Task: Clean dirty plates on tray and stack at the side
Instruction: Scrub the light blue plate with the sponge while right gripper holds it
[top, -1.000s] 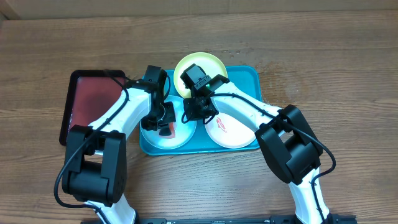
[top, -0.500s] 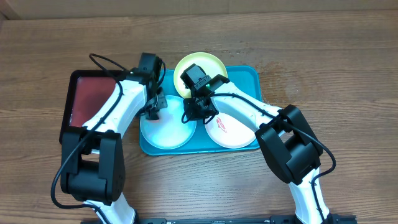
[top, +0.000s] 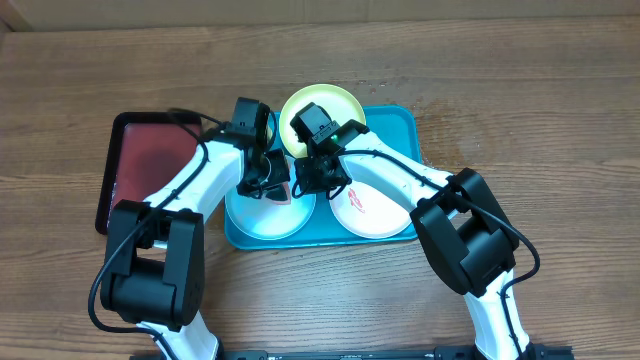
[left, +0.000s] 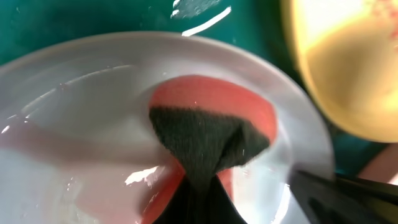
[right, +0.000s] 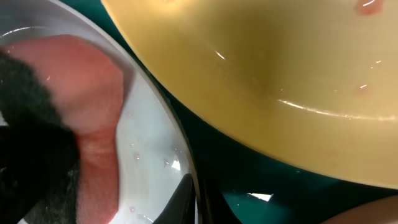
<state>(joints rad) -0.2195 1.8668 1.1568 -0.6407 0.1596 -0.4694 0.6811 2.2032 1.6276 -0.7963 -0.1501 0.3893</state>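
The turquoise tray (top: 397, 122) holds three plates. The light blue plate (top: 262, 218) lies front left, the white plate (top: 368, 212) with a red smear front right, and the yellow-green plate (top: 340, 102) at the back. My left gripper (top: 265, 185) is shut on a dark cloth (left: 205, 140) and presses it on the light blue plate (left: 93, 81). My right gripper (top: 315, 182) is shut on that plate's right rim (right: 186, 155), its fingers (right: 193, 199) astride it. The yellow-green plate (right: 280, 56) lies just beyond the rim.
A dark red tray (top: 150, 160) with a black rim lies left of the turquoise tray, under my left arm. Bare wooden table (top: 520, 120) surrounds both trays. My two arms meet closely over the light blue plate.
My left gripper swept the cloth to the plate's back left, then back right toward the right gripper. The right gripper and the plates have not moved.
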